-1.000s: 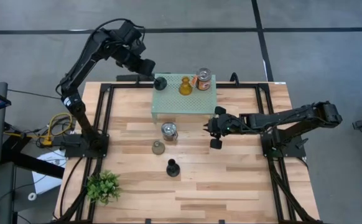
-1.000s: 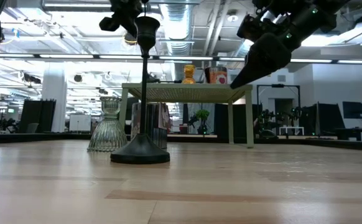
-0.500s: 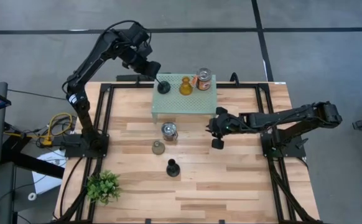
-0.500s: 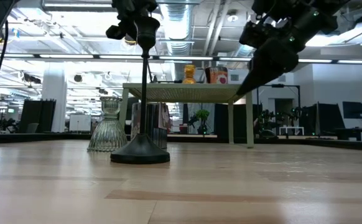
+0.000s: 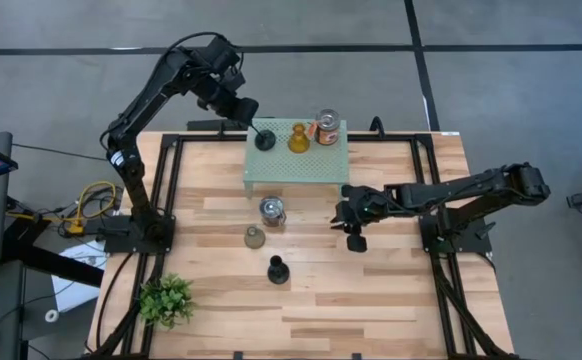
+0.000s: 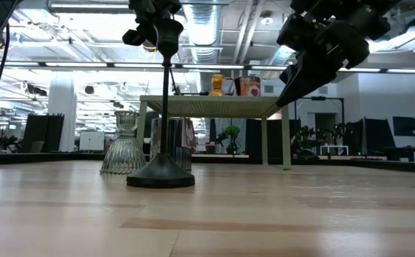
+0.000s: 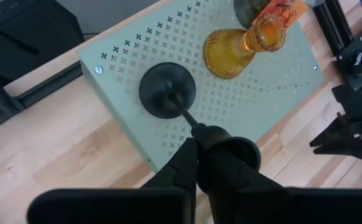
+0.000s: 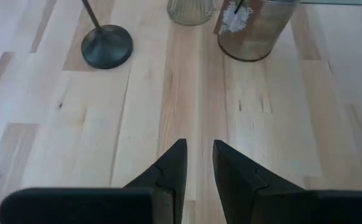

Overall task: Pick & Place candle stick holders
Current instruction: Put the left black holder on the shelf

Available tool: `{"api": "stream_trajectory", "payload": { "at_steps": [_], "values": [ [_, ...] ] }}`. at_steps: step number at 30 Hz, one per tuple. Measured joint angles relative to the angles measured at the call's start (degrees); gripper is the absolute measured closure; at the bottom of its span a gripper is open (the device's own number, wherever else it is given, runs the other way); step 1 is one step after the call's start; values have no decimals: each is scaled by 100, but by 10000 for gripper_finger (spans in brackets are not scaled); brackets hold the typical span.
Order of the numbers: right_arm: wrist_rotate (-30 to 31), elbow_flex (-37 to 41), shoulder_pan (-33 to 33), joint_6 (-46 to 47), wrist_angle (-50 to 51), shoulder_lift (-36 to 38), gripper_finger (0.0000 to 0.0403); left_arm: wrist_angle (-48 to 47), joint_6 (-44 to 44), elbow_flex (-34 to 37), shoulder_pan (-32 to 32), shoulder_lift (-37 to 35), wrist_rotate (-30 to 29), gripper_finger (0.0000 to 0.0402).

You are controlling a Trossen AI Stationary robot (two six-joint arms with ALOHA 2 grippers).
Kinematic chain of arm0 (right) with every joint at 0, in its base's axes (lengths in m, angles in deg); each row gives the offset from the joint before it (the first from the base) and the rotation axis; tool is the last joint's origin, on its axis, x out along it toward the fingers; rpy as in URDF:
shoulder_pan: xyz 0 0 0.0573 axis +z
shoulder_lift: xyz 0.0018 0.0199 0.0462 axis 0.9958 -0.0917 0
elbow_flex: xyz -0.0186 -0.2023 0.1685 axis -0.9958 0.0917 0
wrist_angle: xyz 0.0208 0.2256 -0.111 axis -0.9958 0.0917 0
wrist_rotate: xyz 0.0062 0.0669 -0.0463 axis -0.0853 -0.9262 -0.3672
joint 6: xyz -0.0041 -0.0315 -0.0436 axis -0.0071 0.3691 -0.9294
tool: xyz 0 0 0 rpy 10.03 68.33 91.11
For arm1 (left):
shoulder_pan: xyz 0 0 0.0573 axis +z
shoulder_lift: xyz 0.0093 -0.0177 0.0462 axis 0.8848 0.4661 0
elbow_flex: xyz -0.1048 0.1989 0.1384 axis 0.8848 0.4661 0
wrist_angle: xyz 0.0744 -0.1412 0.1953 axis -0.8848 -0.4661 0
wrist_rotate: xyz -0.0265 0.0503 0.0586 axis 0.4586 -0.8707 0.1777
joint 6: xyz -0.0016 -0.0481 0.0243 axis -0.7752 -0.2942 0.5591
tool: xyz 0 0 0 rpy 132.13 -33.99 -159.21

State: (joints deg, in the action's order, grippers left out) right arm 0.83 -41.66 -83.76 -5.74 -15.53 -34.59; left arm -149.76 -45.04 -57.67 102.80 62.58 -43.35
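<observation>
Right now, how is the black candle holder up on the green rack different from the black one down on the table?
The black holder on the rack stands raised on the green rack, next to an amber holder; the black holder on the table stands on the bare wood. The left gripper is closed around the top of the rack one; nothing touches the table one, and the right gripper hangs empty nearby. Both are black, upright, with a round base and thin stem.
</observation>
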Motion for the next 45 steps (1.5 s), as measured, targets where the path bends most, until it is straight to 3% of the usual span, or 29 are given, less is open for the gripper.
{"api": "stream_trajectory", "payload": {
  "at_steps": [25, 45],
  "values": [
    [4, 0, 12, -4, -4, 0, 333, 275, -150, 1, 0, 17, 7, 321],
    [7, 2, 8, -44, -6, 0, 333, 794, -146, 1, 0, 14, 201, 313]
  ]
}}
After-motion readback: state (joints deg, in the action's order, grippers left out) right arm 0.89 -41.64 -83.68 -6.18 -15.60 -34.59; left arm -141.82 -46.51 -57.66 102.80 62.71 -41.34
